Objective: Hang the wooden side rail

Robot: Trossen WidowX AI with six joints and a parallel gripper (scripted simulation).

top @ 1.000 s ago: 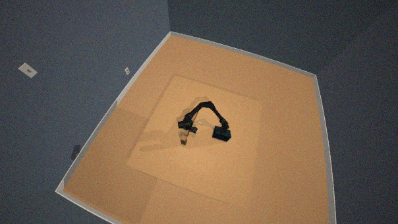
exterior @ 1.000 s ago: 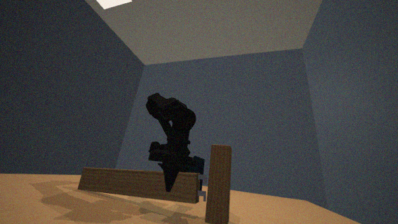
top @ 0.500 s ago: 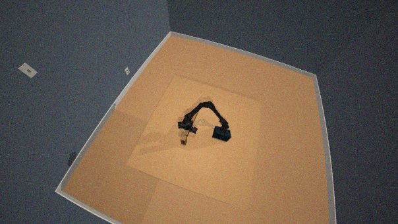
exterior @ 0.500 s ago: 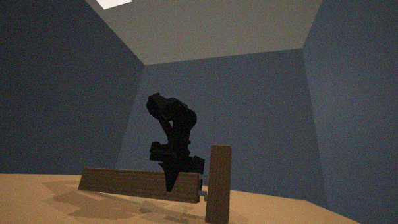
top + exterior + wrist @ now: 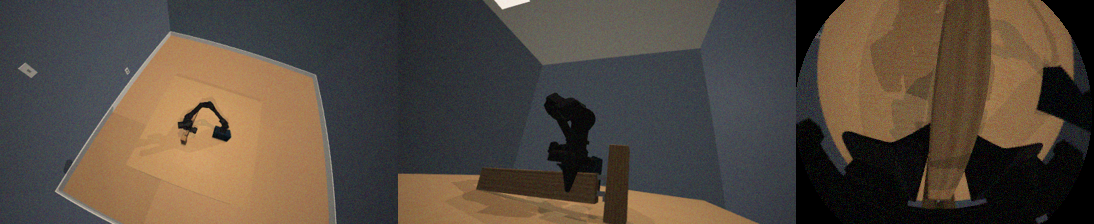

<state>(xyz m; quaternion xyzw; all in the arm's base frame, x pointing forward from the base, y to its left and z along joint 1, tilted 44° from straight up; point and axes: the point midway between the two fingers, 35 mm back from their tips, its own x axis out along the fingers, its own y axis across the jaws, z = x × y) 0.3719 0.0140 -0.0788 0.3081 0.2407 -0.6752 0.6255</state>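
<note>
The wooden side rail [image 5: 530,184] [image 5: 957,90] is a long brown plank. In the exterior view it is tilted, its left end down at the table and its right end lifted. My gripper [image 5: 568,184] [image 5: 945,127] [image 5: 187,129] is shut on the rail near its right end. The headboard post [image 5: 616,184] stands upright just right of the rail. Steel hooks [image 5: 600,194] on the rail's end sit right at the post's left face; whether they rest on the pins is hidden. From the top view the rail [image 5: 184,138] is small under the arm.
The arm's dark base [image 5: 221,133] stands right of the rail on the lighter square table top [image 5: 204,171]. The orange floor [image 5: 290,148] surrounds it, edged by a pale border and blue walls.
</note>
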